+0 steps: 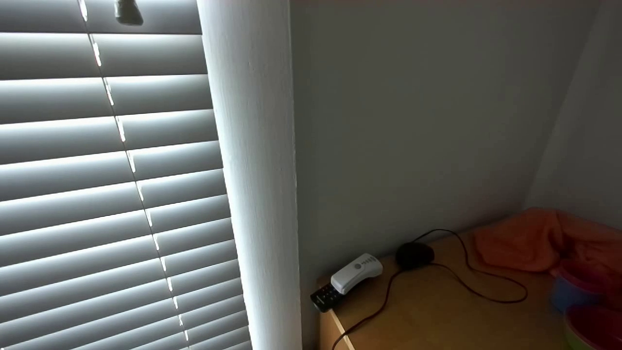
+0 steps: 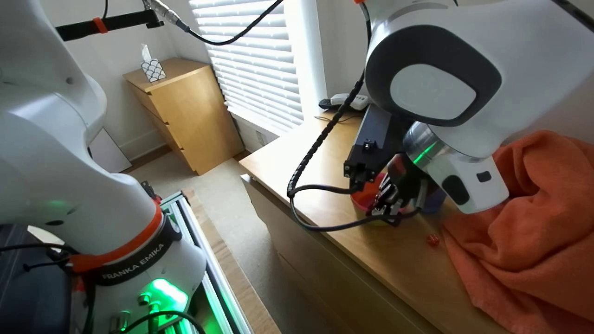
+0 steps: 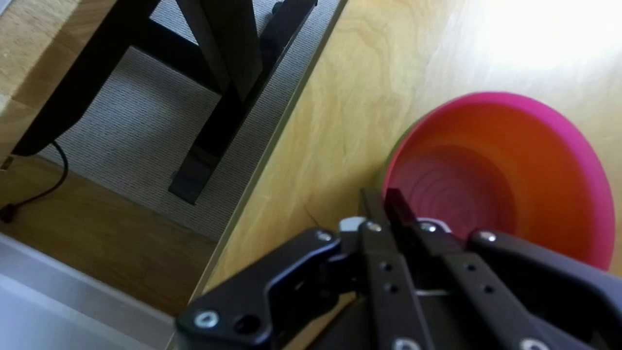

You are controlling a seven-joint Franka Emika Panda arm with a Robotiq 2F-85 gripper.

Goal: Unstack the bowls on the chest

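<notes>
The chest (image 2: 301, 153) has a flat brown wooden top. A pink bowl (image 3: 457, 180) stands on it near the front edge, and a green bowl (image 3: 394, 148) shows as a thin rim around its outer side. In an exterior view the pink bowl (image 1: 600, 323) sits in the green bowl (image 1: 576, 338), cut by the frame corner. A blue bowl (image 1: 572, 291), reddish at its top, stands close beside them. My gripper (image 3: 383, 192) is shut with its fingertips astride the pink bowl's near rim. I cannot tell whether the green rim is between them too.
An orange cloth (image 2: 547, 199) lies bunched beside the bowls. A small red die (image 2: 432, 240) lies near it. A white remote (image 1: 357, 272), a black remote (image 1: 325, 297) and a black corded device (image 1: 414, 255) lie along the wall. The arm's black cable (image 2: 320, 228) loops by the chest's edge.
</notes>
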